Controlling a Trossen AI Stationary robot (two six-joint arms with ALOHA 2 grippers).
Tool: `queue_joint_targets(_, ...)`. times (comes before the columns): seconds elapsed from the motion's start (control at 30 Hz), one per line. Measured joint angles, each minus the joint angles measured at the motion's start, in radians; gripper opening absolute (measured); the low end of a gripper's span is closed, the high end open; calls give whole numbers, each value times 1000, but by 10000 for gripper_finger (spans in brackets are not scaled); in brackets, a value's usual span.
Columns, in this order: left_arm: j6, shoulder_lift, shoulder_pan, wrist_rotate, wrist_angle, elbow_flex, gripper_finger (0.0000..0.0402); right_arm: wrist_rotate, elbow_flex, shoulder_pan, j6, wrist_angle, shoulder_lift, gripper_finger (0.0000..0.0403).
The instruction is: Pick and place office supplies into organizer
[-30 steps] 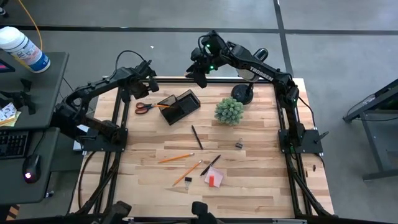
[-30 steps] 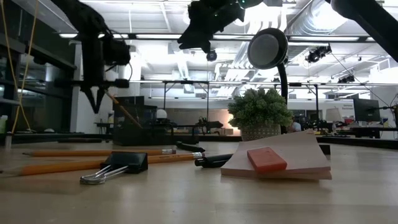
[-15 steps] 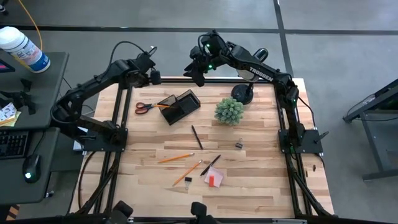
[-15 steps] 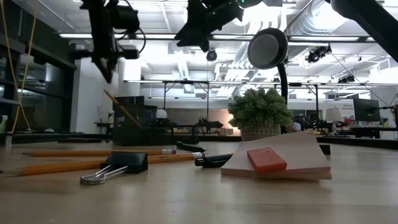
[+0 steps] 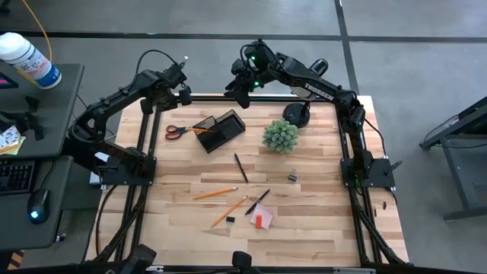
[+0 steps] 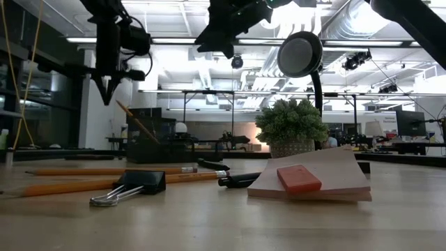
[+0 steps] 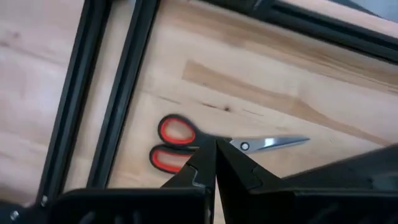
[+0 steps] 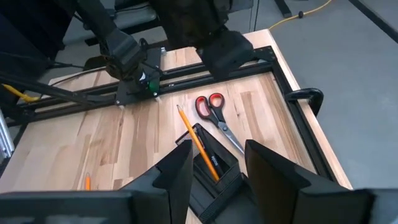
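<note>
Scissors lie flat on the worktop directly below the left tool, whose fingers are pressed together, empty. Right tool hangs partly open above the organizer, partly hiding it; one pencil leans inside. Since a moment ago, the left tool has risen higher.

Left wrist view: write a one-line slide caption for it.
Shut left gripper poised above the red-handled scissors lying on the wooden table beside its black frame rail.
</note>
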Motion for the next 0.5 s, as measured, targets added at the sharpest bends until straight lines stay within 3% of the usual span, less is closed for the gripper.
queue_joint_targets(0.37, -210, 22, -3, 20, -5, -158, 1, 0, 0, 3, -2, -12, 0, 139)
queue_joint_targets(0.5, -243, 22, -2, 13, 86, -222, 1, 0, 0, 3, -2, -13, 0, 139)
